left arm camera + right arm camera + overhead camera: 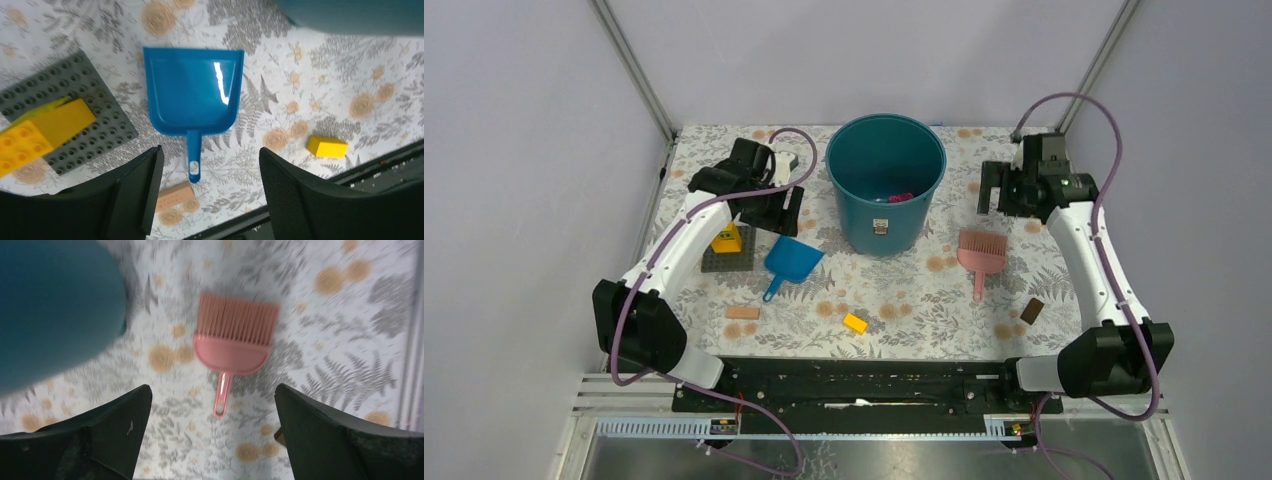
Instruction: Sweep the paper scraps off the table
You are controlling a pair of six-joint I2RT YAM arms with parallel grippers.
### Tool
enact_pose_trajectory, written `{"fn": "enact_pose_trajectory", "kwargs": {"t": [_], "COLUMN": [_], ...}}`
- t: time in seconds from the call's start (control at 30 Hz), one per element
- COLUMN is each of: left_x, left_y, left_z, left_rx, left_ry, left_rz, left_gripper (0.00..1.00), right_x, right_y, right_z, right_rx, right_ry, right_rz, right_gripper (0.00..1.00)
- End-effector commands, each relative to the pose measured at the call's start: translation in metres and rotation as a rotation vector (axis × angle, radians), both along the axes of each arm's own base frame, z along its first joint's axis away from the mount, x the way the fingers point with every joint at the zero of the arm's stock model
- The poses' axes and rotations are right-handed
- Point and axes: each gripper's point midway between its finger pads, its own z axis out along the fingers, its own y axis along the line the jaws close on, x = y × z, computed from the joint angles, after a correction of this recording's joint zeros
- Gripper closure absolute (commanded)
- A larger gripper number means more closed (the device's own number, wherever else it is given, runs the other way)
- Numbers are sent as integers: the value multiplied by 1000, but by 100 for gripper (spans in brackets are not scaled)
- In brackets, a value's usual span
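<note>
The left gripper [210, 150] hangs wide open, the blue dustpan [192, 95] at its twelve o'clock, handle running back toward six. The right gripper [212, 387], wider still, has the pink brush [235, 340] placed likewise. The only paper scraps [900, 197] I spot lie inside the teal bucket [884, 225] between the arms, none loose on the surface [924, 300].

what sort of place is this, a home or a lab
Most likely a robot lab test cell: plain grey walls on metal posts, two arms bolted to a rail, and staged props: a teal bucket, blue dustpan, pink brush.
</note>
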Motion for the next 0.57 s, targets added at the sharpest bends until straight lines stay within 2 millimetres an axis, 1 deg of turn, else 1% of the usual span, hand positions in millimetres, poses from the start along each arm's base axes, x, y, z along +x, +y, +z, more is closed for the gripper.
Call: {"fn": "enact_pose_trajectory", "kwargs": {"t": [0.0, 0.07, 0.13, 0.23, 0.3, 0.37, 0.4, 0.47, 0.53], "left_x": [39, 45, 48, 53, 56, 60, 63, 68, 70], "left_y": [7, 12, 14, 11, 9, 8, 8, 8, 9], "left_z": [31, 32, 34, 45, 57, 69, 76, 85, 88], "left_rx": [14, 33, 34, 15, 0, -10, -12, -9, -5], "left_ry": [-156, -171, -179, -206, -233, -263, -284, -311, -320], "left_rz": [56, 76, 84, 81, 79, 79, 80, 79, 82], "left_gripper": [22, 21, 20, 19, 15, 11, 9, 2, 1], "right_x": [37, 42, 45, 49, 51, 53, 55, 56, 57], "right_y": [-31, -36, -37, -36, -35, -35, -35, -36, -35], "right_z": [74, 92, 106, 120, 127, 130, 130, 128, 124], "right_rx": [-99, -118, -115, -106, -103, -101, -104, -107, -105], "right_ry": [-216, -274, -315, -349, -366, -374, -373, -365, -356], "right_rz": [-175, -195, -199, -200, -199, -198, -199, -201, -199], "right_gripper": [1, 1, 1, 1, 1, 1, 1, 1, 1]}}
